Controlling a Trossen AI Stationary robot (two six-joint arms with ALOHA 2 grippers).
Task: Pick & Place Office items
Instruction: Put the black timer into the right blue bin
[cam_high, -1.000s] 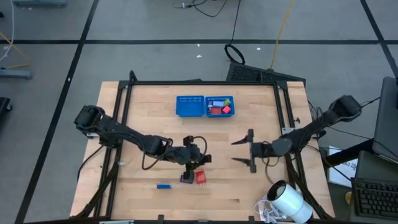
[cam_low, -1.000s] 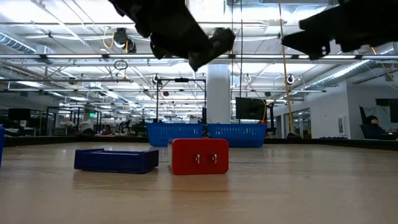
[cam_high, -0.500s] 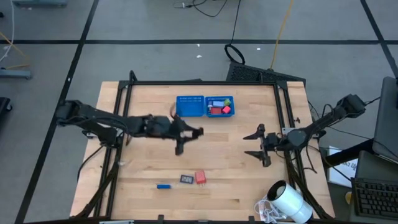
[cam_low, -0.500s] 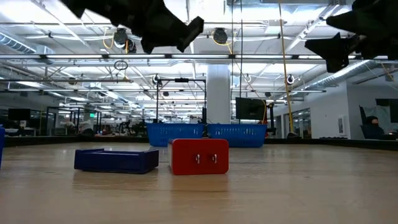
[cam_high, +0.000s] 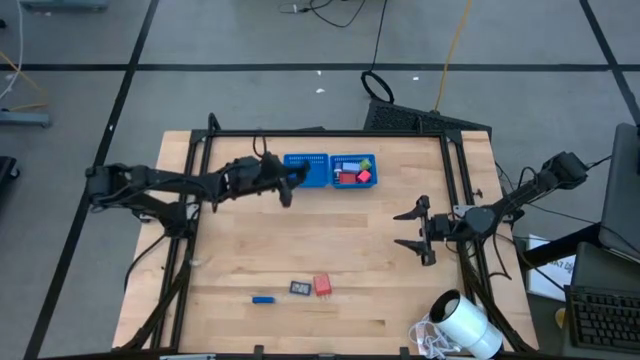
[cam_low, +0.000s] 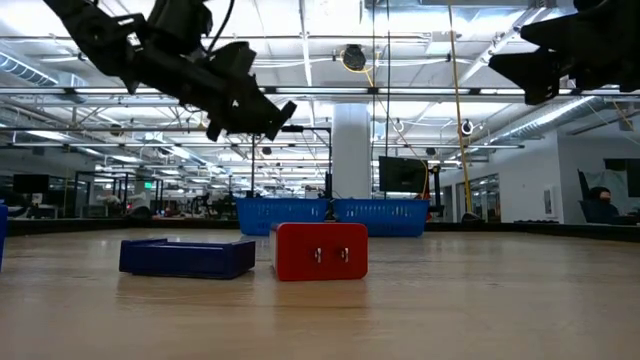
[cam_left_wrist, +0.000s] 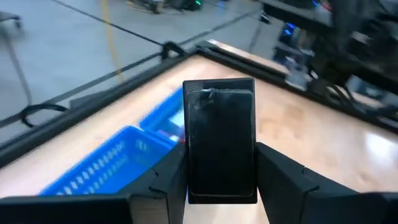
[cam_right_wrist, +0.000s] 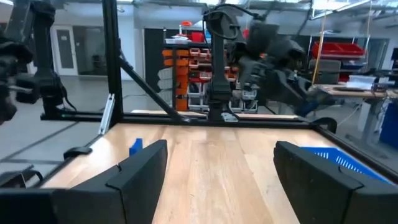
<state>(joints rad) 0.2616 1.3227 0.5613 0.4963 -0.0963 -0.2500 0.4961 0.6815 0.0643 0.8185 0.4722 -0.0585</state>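
On the table's left we have our left gripper (cam_high: 291, 182) clamped on a flat dark grey rectangular block (cam_left_wrist: 221, 140), which the left wrist view shows upright between the two fingers; from above, the gripper hangs at the left edge of the blue mesh two-part tray (cam_high: 330, 170), and the low view shows it high above the table, so the block is carried, not resting on anything. We judge the step in hand to be the delivery of this piece into the tray; to do it well we should bring the block fully over one compartment before descending, keep it level so the thin slab does not catch the mesh rim, lower it close to the tray floor, and only then part the fingers. The right compartment already holds small red pieces (cam_high: 356, 178); which compartment is meant for this one we cannot tell. Nearer the table's front edge lie a small blue bar (cam_high: 262, 299), a small dark blue block (cam_high: 299, 288) and a red square block (cam_high: 322, 285) just beside it, all still to be collected. Farther right, our right gripper (cam_high: 417, 231) waits above the bare wood with its fingers spread wide and nothing between them, well apart from the tray; at the front right corner rests a big white cylinder (cam_high: 468, 328).
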